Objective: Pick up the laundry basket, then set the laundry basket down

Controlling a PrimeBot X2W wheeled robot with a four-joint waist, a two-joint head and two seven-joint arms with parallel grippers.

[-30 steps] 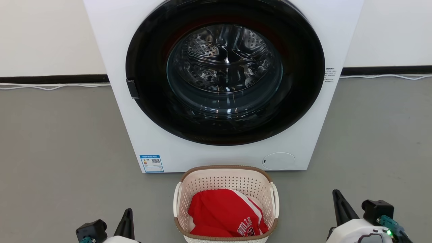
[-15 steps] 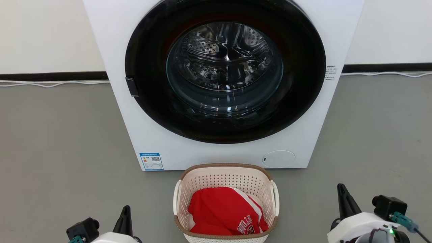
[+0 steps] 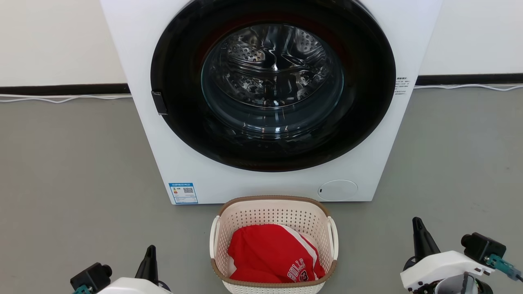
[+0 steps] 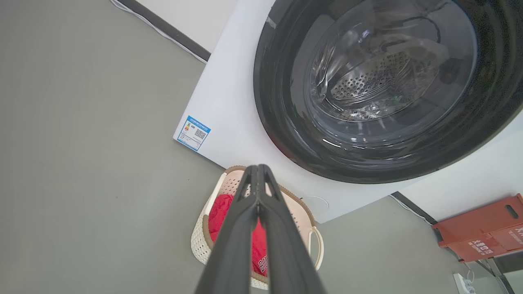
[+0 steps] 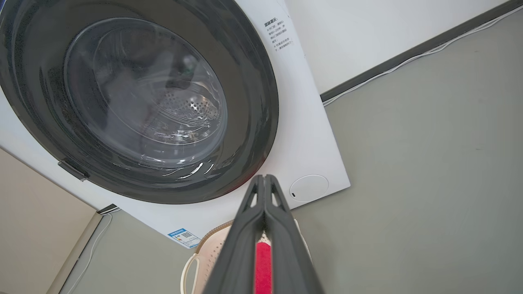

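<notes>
You see the laundry basket on the floor directly before the washing machine, holding a red garment lettered "BULLS"; a blue QR-code label marks the machine's front. The left gripper and right gripper are both clenched, empty, clear of the basket.

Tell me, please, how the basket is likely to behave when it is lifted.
Probably light: the basket has perforated plastic walls and holds a soft red garment. Likely fairly stiff, keeping its shape, though the thin handles may flex. Lifted by one handle alone it would probably tilt, since the handles sit on opposite sides.
</notes>
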